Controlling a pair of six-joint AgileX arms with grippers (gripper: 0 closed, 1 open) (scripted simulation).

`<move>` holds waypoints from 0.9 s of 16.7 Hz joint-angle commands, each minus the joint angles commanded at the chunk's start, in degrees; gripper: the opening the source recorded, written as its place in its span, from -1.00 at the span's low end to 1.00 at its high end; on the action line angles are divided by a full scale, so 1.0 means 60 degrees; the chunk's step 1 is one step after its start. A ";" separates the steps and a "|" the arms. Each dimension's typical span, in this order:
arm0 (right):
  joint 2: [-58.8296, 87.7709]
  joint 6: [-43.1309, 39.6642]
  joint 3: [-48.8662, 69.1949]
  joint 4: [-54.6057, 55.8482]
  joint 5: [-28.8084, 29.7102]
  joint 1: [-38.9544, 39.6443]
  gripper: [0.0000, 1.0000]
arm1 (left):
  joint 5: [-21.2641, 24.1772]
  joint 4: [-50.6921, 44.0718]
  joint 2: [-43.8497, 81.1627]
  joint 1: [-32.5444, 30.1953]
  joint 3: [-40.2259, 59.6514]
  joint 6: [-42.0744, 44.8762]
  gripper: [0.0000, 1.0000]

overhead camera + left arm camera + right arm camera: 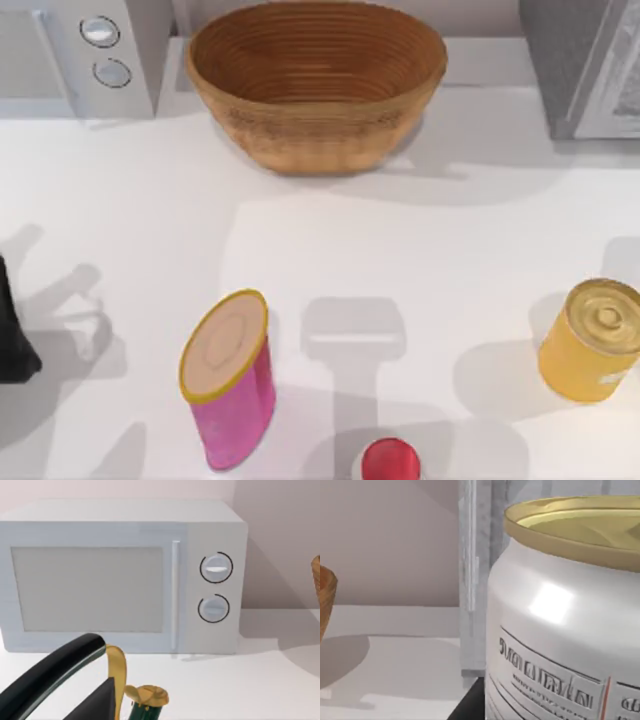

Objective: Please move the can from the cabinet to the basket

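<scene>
- Looming close before the right wrist camera, the can (560,625) stands upright, with the grey cabinet (470,580) edge behind it.
- Whether the right end effector (469,707) is apart or clamped on the can, I cannot tell.
- The can is probably light, thin-walled and slick, so grip it mid-body, gently.
- The basket (315,90) sits upper middle of the top view; the left arm (12,340) is parked at the left edge.

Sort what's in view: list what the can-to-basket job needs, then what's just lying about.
Needed for the job: can; basket; cabinet.

Just lying about: microwave; pink canister; gold tin.
</scene>
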 joint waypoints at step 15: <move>-0.2309 0.0027 -0.3043 0.1529 -0.1248 -0.1113 -1.00 | 0.0000 0.0000 0.0000 0.0000 0.0000 0.0000 1.00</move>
